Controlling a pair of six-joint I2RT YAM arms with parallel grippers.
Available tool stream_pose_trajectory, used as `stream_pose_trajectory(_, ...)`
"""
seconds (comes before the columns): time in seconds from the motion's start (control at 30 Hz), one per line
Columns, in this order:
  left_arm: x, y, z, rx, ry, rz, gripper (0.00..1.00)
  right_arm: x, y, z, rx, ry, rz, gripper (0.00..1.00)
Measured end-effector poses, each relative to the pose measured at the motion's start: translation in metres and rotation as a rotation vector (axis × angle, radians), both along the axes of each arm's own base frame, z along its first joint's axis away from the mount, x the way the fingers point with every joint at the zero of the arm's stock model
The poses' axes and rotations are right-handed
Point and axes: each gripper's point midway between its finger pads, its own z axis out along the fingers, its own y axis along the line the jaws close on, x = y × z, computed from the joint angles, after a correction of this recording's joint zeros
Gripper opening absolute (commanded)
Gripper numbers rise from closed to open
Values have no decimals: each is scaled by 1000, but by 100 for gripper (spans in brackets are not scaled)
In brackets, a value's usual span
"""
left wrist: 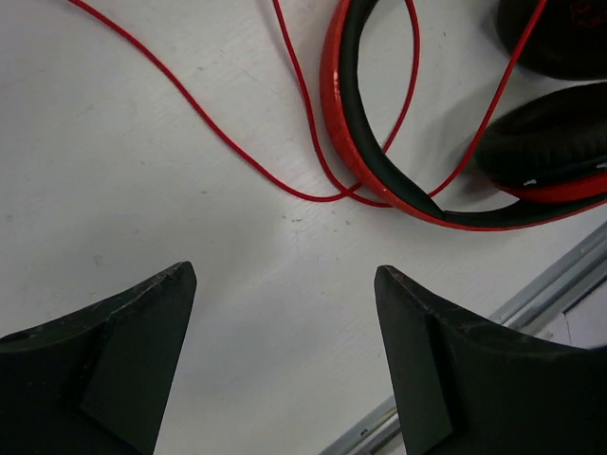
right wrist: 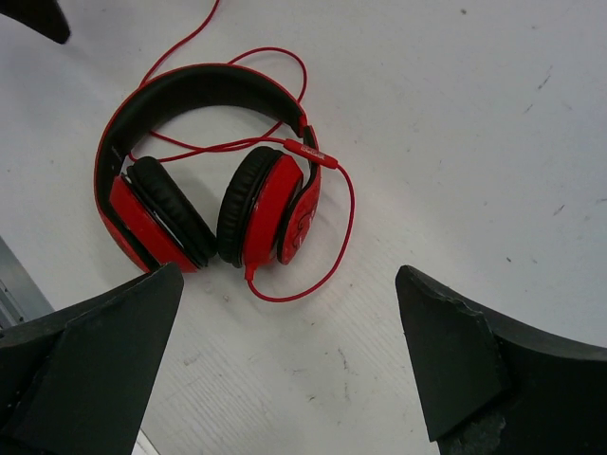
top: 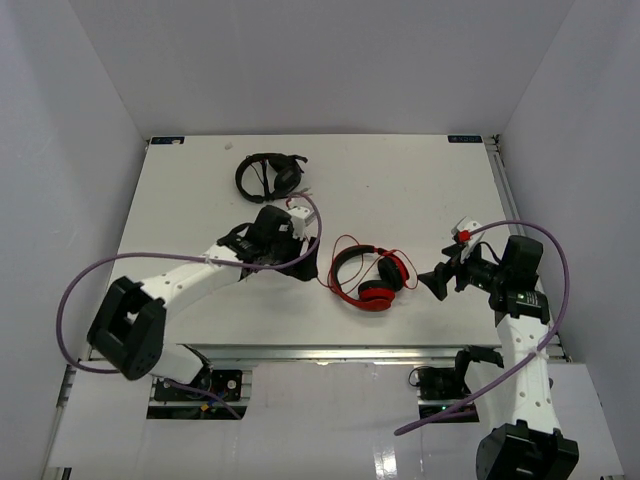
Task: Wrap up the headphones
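The red headphones lie on the white table between the two arms, ear cups toward the right arm. Their thin red cable loops loosely around and over the headband. My left gripper hovers just left of them, open with nothing between its fingers. In the left wrist view the headband and cable lie just beyond the open left gripper. My right gripper sits to the right, open and empty. In the right wrist view the headphones lie ahead of the right gripper.
All-black headphones rest at the back of the table behind the left arm. The table's metal front rail runs close to the red headphones. White walls enclose the table on three sides.
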Motion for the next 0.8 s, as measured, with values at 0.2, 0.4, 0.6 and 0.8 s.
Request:
stream_pose_trajectory(0.2, 36, -52, -2, -16, 54, -83, 77, -3, 2, 8, -6, -51, 21, 100)
stream_pose_trajectory(0.4, 46, -84, -25, 64, 95, -121, 72, -2, 0, 6, -3, -40, 11, 100)
stream_pose_trajectory(0.6, 35, -88, -50, 210, 111, -138, 60, -1, -1, 7, -3, -41, 5, 100)
stream_pose_trajectory(0.8, 33, -86, -53, 325, 74, -141, 39, -1, -1, 7, -2, -40, 3, 100)
